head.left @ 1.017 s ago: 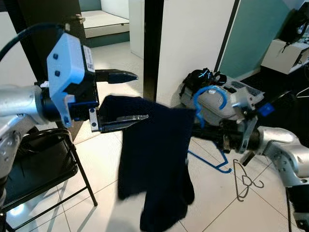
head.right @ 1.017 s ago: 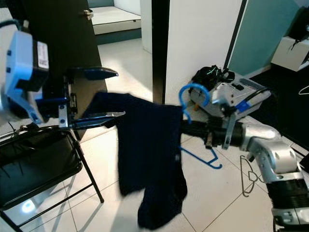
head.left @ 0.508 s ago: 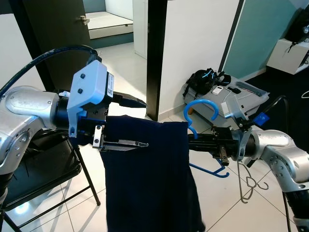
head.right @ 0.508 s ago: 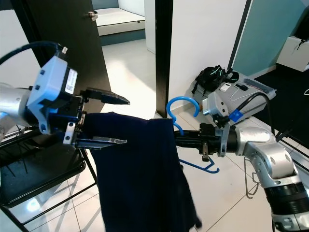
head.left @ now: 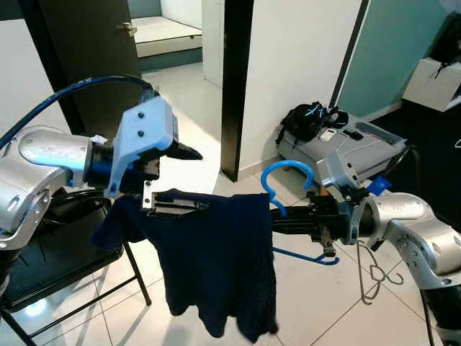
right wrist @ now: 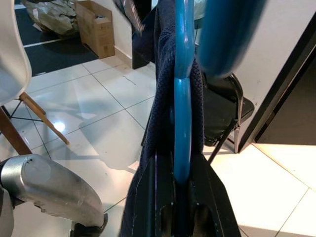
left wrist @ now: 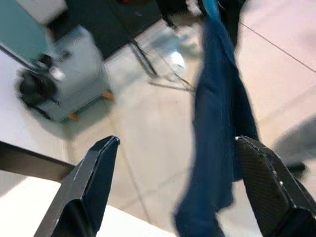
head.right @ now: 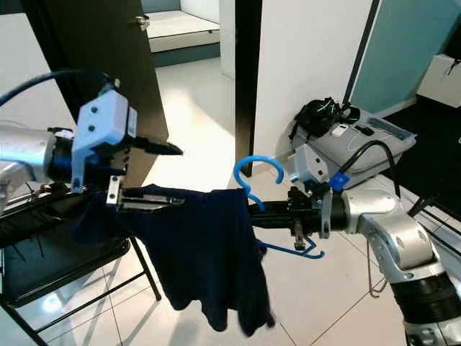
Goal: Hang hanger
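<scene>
A blue plastic hanger (head.left: 287,174) carries a dark navy garment (head.left: 216,267) that hangs in front of me at chest height. My right gripper (head.left: 282,214) is shut on the hanger's neck just below the hook. The right wrist view looks along the blue hanger (right wrist: 181,123), which is clamped between the two black fingers (right wrist: 148,197), with the garment (right wrist: 163,89) wrapped round it. My left gripper (head.left: 200,179) is open at the garment's left shoulder. Its lower finger lies against the cloth and its upper finger is above it. The garment (left wrist: 217,123) hangs between the spread fingers (left wrist: 84,187).
A black folding chair (head.left: 50,259) stands at my lower left, under the left arm. A dark door (head.left: 86,58) and a black door frame (head.left: 234,79) are behind. A grey case (head.left: 346,148) and a wire hanger (head.left: 371,270) lie on the tiled floor to the right.
The garment hung long and straight; now it is bunched higher, with one side drawn left over the left gripper's lower finger. The right gripper keeps its hold on the hanger.
</scene>
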Controlling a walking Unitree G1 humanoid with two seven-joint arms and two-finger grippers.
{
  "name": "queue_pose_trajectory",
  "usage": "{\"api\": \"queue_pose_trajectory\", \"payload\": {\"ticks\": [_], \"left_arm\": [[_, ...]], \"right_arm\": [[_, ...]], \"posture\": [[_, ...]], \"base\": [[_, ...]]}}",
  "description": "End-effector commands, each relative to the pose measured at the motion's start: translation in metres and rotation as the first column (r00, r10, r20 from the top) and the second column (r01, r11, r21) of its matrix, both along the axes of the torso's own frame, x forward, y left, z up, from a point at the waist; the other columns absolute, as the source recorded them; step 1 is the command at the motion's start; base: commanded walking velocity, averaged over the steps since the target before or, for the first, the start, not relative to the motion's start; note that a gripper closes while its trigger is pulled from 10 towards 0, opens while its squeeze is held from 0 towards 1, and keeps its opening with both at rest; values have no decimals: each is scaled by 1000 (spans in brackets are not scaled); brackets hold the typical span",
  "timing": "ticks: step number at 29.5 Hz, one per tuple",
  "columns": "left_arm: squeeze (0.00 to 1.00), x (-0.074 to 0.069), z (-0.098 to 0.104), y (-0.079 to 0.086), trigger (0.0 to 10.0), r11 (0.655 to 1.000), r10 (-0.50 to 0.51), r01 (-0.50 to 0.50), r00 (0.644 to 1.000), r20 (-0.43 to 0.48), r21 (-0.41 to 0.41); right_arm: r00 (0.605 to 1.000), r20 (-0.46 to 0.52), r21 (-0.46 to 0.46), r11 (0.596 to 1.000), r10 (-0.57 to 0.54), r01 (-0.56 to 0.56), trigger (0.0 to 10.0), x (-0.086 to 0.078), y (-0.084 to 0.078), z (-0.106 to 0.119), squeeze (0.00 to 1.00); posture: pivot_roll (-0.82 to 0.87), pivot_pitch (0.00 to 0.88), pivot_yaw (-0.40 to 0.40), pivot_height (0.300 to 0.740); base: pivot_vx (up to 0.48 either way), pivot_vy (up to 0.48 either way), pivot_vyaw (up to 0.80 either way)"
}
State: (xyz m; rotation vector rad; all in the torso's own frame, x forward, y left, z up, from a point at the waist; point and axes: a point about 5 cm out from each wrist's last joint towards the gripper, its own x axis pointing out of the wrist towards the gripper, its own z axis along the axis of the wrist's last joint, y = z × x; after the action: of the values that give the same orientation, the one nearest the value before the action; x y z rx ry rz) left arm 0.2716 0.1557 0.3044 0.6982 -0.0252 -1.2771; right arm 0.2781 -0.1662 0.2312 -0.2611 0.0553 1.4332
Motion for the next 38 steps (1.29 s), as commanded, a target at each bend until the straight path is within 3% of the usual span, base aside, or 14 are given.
{"api": "queue_pose_trajectory", "payload": {"ticks": [1,5,10,11,12,13,38], "left_arm": [[0,-1,-9,4,10000,997,9,-6,999,-40,74],[0,1,-17,5,10000,992,29,-23,998,-48,127],[0,4,-17,3,10000,992,37,-33,999,-39,119],[0,4,-17,2,6118,993,38,-33,998,-40,116],[0,4,-17,2,6118,993,38,-33,998,-40,116],[0,4,-17,2,0,993,36,-31,998,-42,113],[0,2,-10,6,0,994,19,-15,999,-32,107]], "right_arm": [[999,26,-10,1000,23,-23,10000,-3,4,5,0],[999,35,-8,1000,26,-26,10000,-5,4,7,0],[999,41,-7,1000,30,-30,10000,-5,5,9,0],[999,43,-7,1000,30,-30,10000,-5,5,9,0],[999,43,-7,1000,30,-30,10000,-5,5,9,0],[999,45,-8,1000,30,-29,10000,-5,5,9,0],[999,45,-5,1000,9,-9,10000,-3,7,7,0]], "posture": [[49,0,11,740],[47,0,13,740],[47,0,13,740],[44,0,13,740],[44,0,13,740],[43,0,13,740],[43,0,9,740]], "base": [[0,0,0],[0,0,0],[0,0,0],[0,0,0],[0,0,0],[0,0,0],[0,0,0]]}}
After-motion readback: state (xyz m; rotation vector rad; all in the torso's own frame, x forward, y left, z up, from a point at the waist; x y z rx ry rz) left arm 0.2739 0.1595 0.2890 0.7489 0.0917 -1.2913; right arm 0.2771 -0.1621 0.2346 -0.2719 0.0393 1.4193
